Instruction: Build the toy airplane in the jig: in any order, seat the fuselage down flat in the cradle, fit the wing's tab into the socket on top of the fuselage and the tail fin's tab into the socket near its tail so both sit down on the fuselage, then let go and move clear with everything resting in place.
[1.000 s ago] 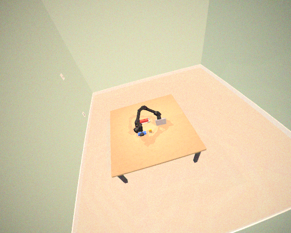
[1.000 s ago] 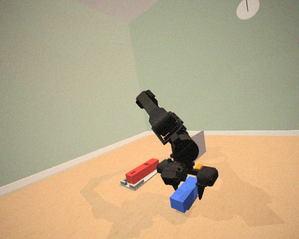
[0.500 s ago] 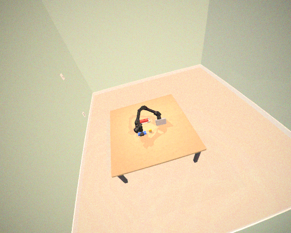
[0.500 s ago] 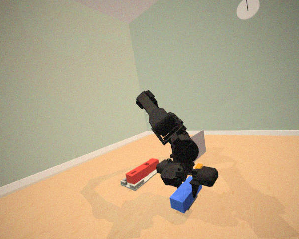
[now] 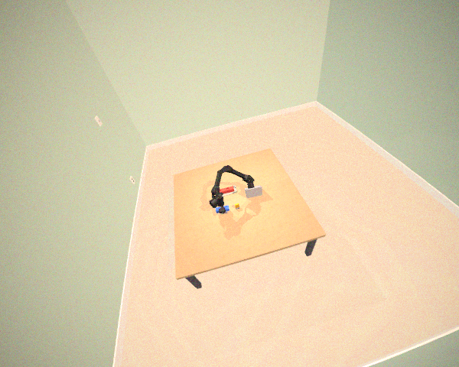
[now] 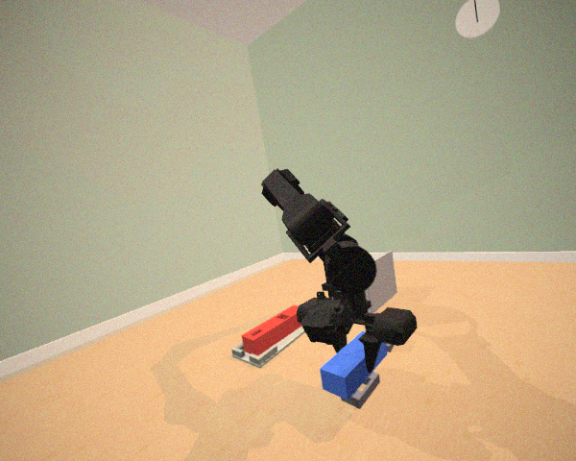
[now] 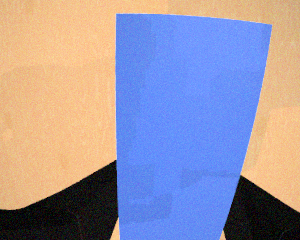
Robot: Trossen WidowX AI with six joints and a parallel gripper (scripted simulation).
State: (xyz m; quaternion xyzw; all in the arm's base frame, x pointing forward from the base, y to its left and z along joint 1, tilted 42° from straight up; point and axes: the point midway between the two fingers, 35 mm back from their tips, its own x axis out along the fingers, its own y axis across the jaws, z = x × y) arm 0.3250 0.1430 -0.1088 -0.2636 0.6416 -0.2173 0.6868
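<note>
The red fuselage (image 5: 226,190) (image 6: 274,333) lies in the pale cradle (image 6: 259,362), its top sockets showing as dark marks in the exterior view. My gripper (image 5: 222,209) (image 6: 355,358) (image 7: 172,167) is shut on the blue wing (image 6: 335,380) (image 7: 190,100), one finger on each long side. The wing is level and just above a grey stand (image 6: 370,390), part of which shows beneath it. Its tab is not visible. The yellow tail fin (image 5: 237,206) stands near one end of the wing and is hidden behind the gripper in the exterior view.
A light grey upright panel (image 5: 254,192) (image 6: 385,279) stands by the arm's base, beyond the gripper in the exterior view. The arm arches over the wooden table (image 5: 245,245), with the cradle to one side of the wing.
</note>
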